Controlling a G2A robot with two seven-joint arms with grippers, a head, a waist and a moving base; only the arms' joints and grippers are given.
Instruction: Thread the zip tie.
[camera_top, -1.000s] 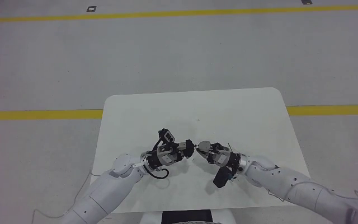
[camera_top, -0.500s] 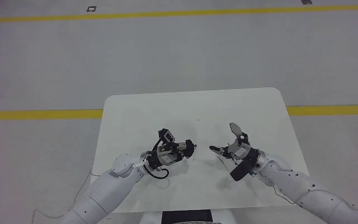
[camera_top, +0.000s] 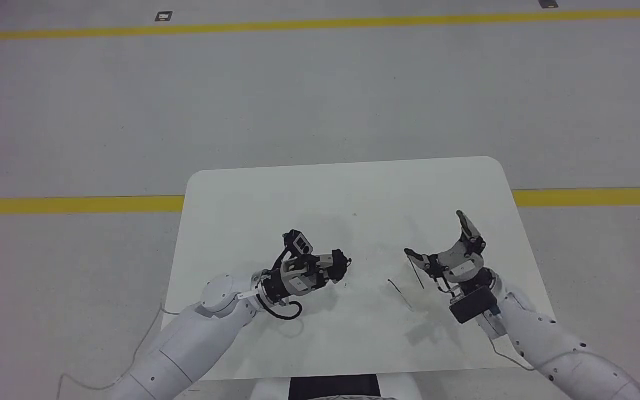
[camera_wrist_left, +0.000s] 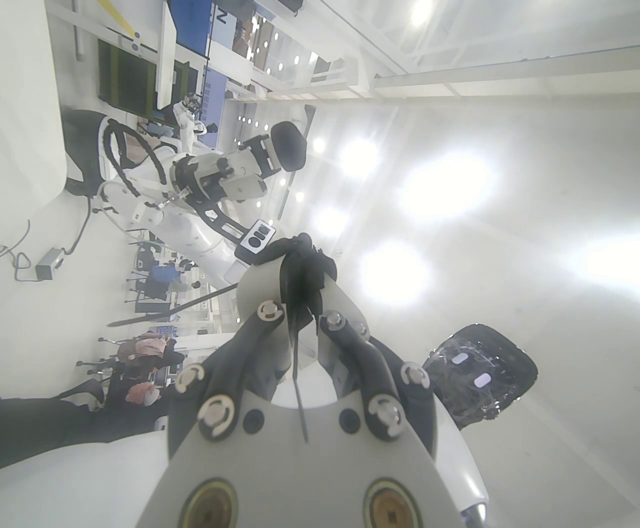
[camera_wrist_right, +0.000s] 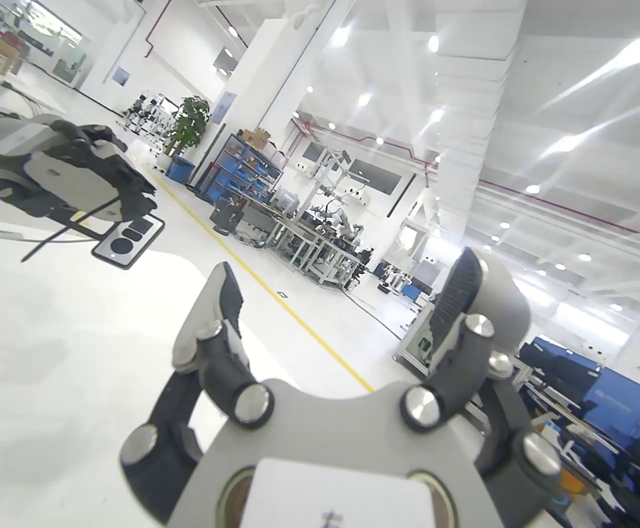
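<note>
My left gripper (camera_top: 338, 265) sits over the table's middle, shut on a black zip tie (camera_wrist_left: 298, 320). In the left wrist view the tie's strip runs between the closed fingers (camera_wrist_left: 265, 280), and a second length sticks out sideways. The right wrist view has the same tie (camera_wrist_right: 70, 227) poking out of the left gripper (camera_wrist_right: 135, 192) as a thin dark strip. My right gripper (camera_top: 445, 248) hangs over the table's right part, well apart from the left one. It is open (camera_wrist_right: 345, 290), with nothing between its ridged pads (camera_wrist_right: 457, 285).
The white table (camera_top: 300, 200) has rounded corners, and grey floor with yellow lines lies beyond it. Between the grippers a short thin dark line (camera_top: 398, 290) marks the tabletop; I cannot tell whether it is an object or a shadow.
One second ago the two grippers met tip to tip at the table's middle. The right gripper has since opened and drawn away to the right. The left gripper has stayed put with the tie.
</note>
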